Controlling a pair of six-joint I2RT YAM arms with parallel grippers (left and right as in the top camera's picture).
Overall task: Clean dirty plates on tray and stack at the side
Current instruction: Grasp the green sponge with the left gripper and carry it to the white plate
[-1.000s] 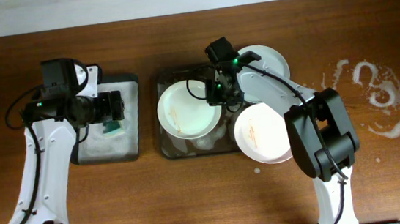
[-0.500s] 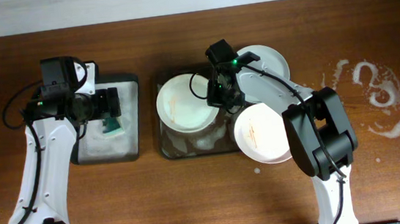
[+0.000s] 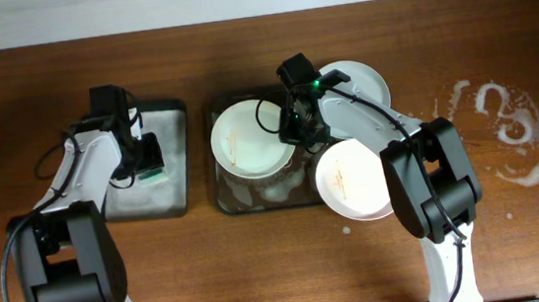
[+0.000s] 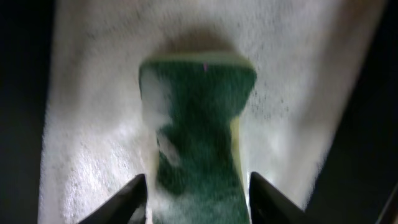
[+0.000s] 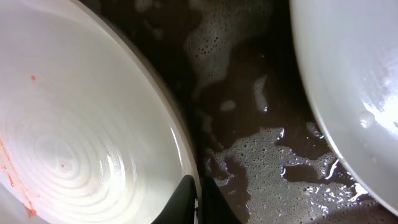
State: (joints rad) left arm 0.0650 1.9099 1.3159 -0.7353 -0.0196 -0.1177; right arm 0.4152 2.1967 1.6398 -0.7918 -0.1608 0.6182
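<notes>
L fingers (image 3: pixel 151 162): part-open, clamped on sponge (image 4: pixel 198 118) btwn them, prob. loading suds.
R fingers (image 5: pixel 198 200): near-shut, pinching plate (image 5: pixel 81 137) rim; tray (image 5: pixel 249 162) beneath, prob. steadying for scrub.

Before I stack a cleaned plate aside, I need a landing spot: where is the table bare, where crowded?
Bare wood: the strip on the robot's side of the tray and smaller tray, and the near corner beside the suds spill. Crowded: right of the tray, where a far plate and a near plate sit at its rim.
</notes>
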